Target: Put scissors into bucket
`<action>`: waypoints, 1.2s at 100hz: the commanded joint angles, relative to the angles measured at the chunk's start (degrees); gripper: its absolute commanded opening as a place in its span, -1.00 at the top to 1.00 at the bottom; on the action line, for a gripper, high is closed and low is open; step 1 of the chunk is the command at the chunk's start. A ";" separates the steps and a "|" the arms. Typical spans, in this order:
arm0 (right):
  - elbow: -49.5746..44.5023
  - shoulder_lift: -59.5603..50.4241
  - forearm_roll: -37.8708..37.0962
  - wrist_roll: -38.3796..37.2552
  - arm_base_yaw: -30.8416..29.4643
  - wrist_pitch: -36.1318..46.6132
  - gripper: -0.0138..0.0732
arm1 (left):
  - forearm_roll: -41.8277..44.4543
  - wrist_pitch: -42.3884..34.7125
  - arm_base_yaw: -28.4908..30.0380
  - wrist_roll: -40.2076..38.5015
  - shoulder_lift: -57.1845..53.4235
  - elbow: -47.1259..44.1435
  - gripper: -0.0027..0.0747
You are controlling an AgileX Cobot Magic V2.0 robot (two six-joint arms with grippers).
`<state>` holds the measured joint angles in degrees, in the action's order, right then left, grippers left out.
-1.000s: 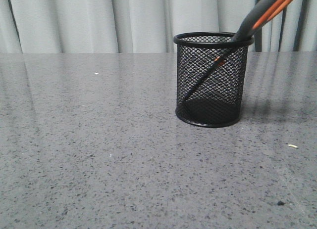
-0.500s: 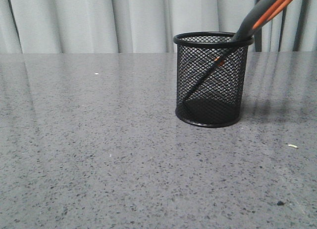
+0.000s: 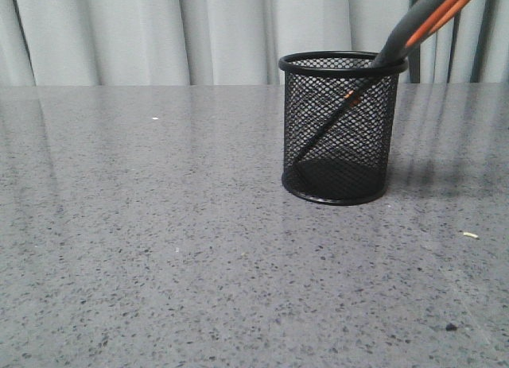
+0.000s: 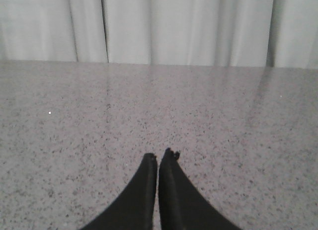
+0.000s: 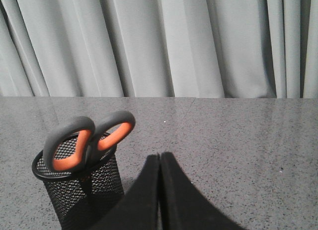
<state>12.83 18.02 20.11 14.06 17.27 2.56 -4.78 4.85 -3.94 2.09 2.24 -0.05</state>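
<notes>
Right end effector (image 5: 159,158): its 2 dark fingers are pressed together w/ no gap, nothing between them. It sits apart from the bucket (image 5: 82,190), above the surface (image 5: 238,140) — by my read the arm is pulled clear because nothing is left to hold. Left end effector (image 4: 159,158): fingers likewise closed tip to tip, empty, over bare speckled grey surface (image 4: 223,115); no task thing shows in the left wrist view, and this arm is still lowering toward the surface.

Scissors (image 5: 87,138): in the bucket. The right wrist view shows the 2 grey handle loops w/ orange lining sticking up above the rolled rim. In the front view the scissors (image 3: 425,18) lean — blades run diagonally down through the mesh, orange pivot visible inside, tip near the base on the robot's left side, handles resting over the rim on the right and out past the top of the picture. They tilt because they're longer than the bucket (image 3: 340,128) is tall, so rim + base prop them.

The bucket stands upright on the surface (image 3: 159,225), right of centre, w/ grey curtains (image 3: 159,34) behind. No tipping seen.

Judgement: task looks done — scissors rest inside w/o any grip on them. Only risk I'd flag: the overhanging handles make the light mesh bucket top-heavy if bumped.
</notes>
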 commanded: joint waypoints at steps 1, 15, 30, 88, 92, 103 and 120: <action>1.49 0.31 0.00 0.16 0.10 4.74 0.83 | 0.10 -6.59 0.62 -1.10 -2.81 -2.48 0.98; 1.49 0.31 0.00 0.16 0.10 4.66 0.83 | 0.09 -0.84 2.64 -1.10 -4.06 -2.37 0.98; 1.49 0.31 0.00 0.16 0.10 4.66 0.83 | 0.09 -0.21 2.54 -1.10 -4.06 -2.26 0.98; 1.49 0.31 0.00 0.16 0.10 4.66 0.83 | 0.09 0.03 2.54 -1.10 -4.06 -2.26 0.98; 1.49 0.31 0.00 0.16 0.10 4.66 0.83 | 0.09 0.03 2.54 -1.10 -4.06 -2.26 0.98; 1.35 0.31 -0.93 0.50 0.10 5.35 0.83 | 0.09 0.03 2.54 -1.10 -4.06 -2.26 0.98; -1.57 -1.52 -6.50 0.49 -0.40 5.63 0.83 | 0.09 0.03 2.54 -1.10 -4.06 -2.26 0.98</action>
<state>11.46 17.73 17.49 14.06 17.27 3.47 -4.64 9.07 -1.50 1.63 -0.12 0.00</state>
